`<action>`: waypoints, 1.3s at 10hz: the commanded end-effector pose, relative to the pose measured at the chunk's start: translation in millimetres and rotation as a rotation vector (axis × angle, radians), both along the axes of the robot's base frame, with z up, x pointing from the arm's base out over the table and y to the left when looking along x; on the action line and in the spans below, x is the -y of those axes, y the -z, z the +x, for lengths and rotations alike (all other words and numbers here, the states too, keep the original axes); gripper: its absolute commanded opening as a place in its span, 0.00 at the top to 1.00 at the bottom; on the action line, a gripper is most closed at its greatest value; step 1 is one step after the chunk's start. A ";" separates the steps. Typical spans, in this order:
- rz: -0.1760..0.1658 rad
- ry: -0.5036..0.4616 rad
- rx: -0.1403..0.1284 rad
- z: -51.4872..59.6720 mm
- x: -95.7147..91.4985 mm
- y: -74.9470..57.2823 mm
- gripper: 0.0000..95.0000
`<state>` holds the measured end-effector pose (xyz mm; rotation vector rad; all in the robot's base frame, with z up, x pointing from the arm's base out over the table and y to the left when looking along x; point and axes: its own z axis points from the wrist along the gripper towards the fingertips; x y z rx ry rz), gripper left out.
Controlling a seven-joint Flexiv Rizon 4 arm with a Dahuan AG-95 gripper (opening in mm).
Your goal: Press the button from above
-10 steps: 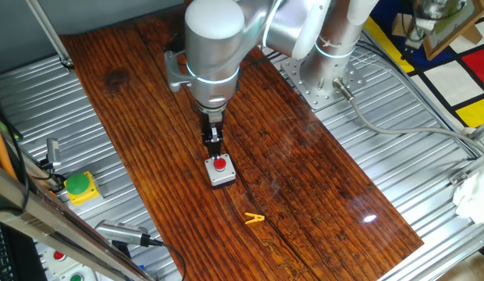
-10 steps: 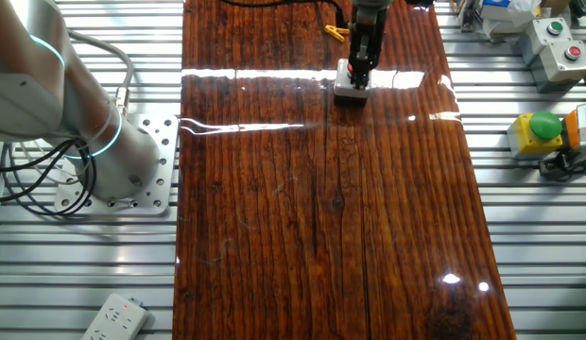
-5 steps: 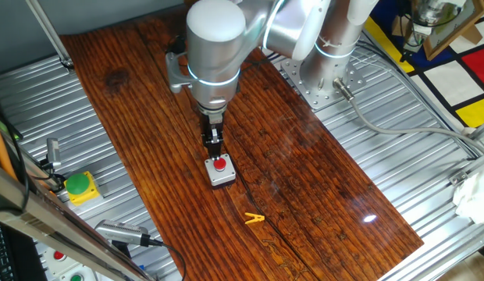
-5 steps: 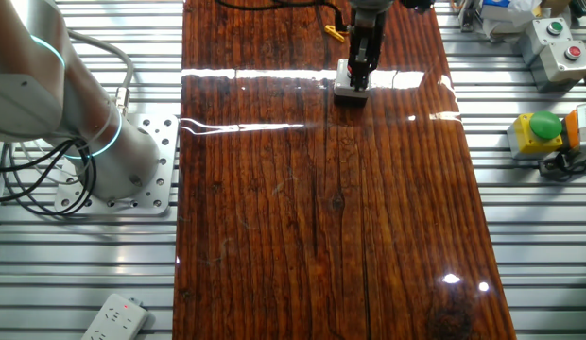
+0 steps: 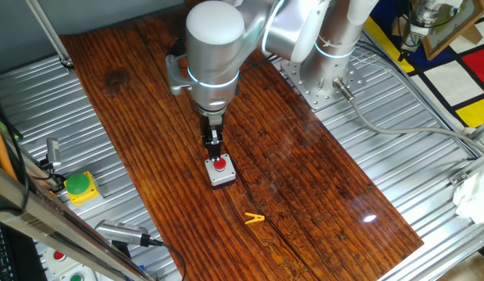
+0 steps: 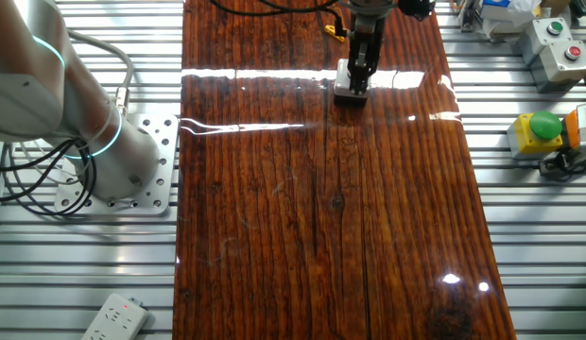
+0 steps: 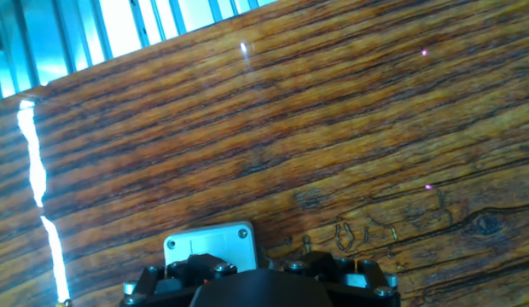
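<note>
Here one red button [image 5: 220, 164] sits under the jaws [image 5: 215, 151], whose spread I cannot tell.

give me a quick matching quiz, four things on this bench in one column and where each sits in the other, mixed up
Things:
1. red button
2. yellow clothespin
3. green dome button
4. gripper

Places:
A. on a yellow box, off the wooden board on the metal bench
B. lying loose on the wooden board
C. directly over the grey box
D. set in the grey box on the board

Pairs: 1-D, 2-B, 3-A, 4-C
</note>
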<state>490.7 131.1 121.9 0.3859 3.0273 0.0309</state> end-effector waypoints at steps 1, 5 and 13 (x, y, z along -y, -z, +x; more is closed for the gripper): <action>-0.001 0.003 0.003 -0.3 0.8 2.1 0.20; -0.001 0.000 0.004 -0.4 1.2 10.8 0.20; -0.005 -0.017 0.006 -1.0 1.5 20.8 0.20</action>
